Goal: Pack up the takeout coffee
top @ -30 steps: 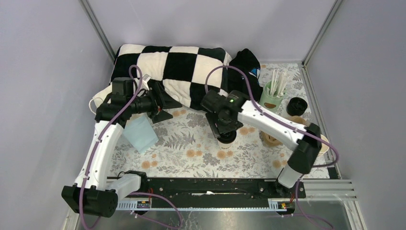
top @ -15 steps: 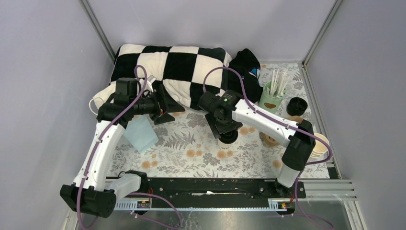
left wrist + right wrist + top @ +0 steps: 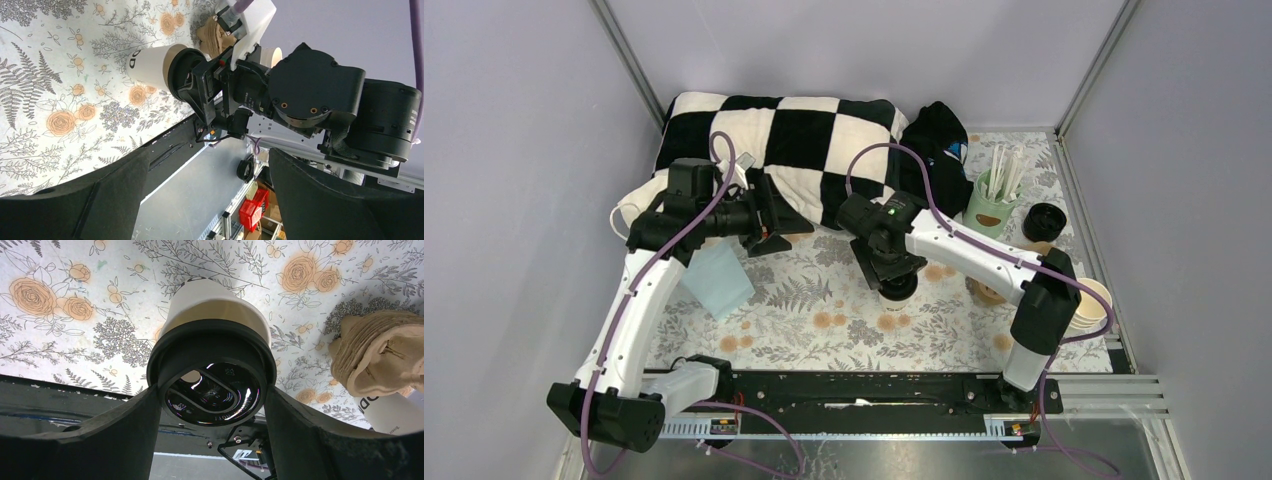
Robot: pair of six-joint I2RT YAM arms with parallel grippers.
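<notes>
Here's the takeout coffee, white cup under its black lid, standing upright on the floral cloth mid-table, and whether its base is resting or just off the cloth I can't tell from up here. The right gripper is straight over it, one finger pressed to each side of the lid's rim, so that hand has the lid in a top-down hold. Over the last second the cup has barely shifted, but the arm behind it has: the right elbow has swung in toward the centre and the wrist has come down a touch. That reads to me as the lid going onto the cup, not a carry under way.

Across on the other side, the left gripper has slid along the front edge of the checkered bag toward the middle and spread a shade wider; its fingers stand wide apart with nothing between them. My guess is it's lining up to deal with the bag while the lid goes on.

The pulp carrier lies just beside the cup on the right, and the mint-green cup of sticks stands well apart at the back. Nothing packed yet
</notes>
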